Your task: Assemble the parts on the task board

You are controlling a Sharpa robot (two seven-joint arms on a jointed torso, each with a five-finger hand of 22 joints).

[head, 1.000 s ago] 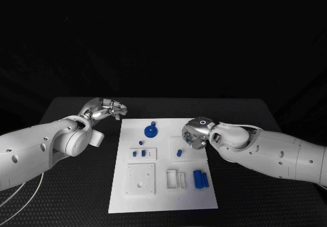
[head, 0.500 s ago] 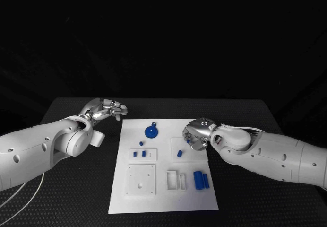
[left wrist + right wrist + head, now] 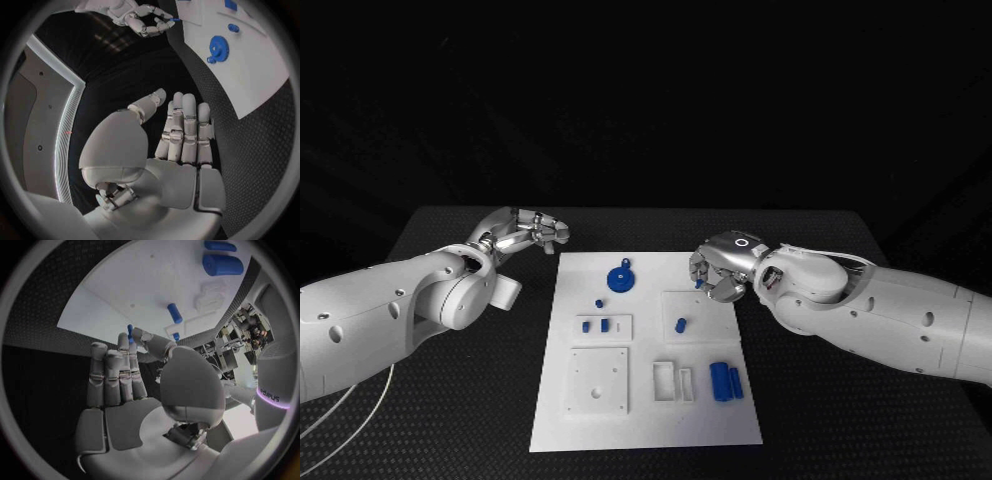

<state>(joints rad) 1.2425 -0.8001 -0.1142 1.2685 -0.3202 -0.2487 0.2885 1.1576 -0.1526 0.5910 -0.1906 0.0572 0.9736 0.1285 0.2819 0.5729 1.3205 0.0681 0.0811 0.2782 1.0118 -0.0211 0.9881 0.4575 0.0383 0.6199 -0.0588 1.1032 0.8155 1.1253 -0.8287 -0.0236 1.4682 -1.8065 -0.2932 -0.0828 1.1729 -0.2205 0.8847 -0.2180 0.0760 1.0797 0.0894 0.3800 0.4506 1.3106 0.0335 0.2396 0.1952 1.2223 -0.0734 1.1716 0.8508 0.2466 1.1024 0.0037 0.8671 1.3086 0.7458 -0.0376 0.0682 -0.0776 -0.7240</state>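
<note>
A small blue part [image 3: 172, 19] is pinched in the right hand [image 3: 718, 270] above the board [image 3: 646, 410], centre frame. The left hand [image 3: 524, 232], upper left, is open and empty. Gear [image 3: 619, 276], peg [image 3: 679, 323] and cylinders [image 3: 721, 379] lie loose; most assembly is judged outstanding.

Robot lab: black table [image 3: 473, 400], white task board [image 3: 646, 415], dark surrounds.

Right hand [image 3: 720, 272] over task board [image 3: 646, 420] (pinching small blue part [image 3: 697, 257]).
</note>
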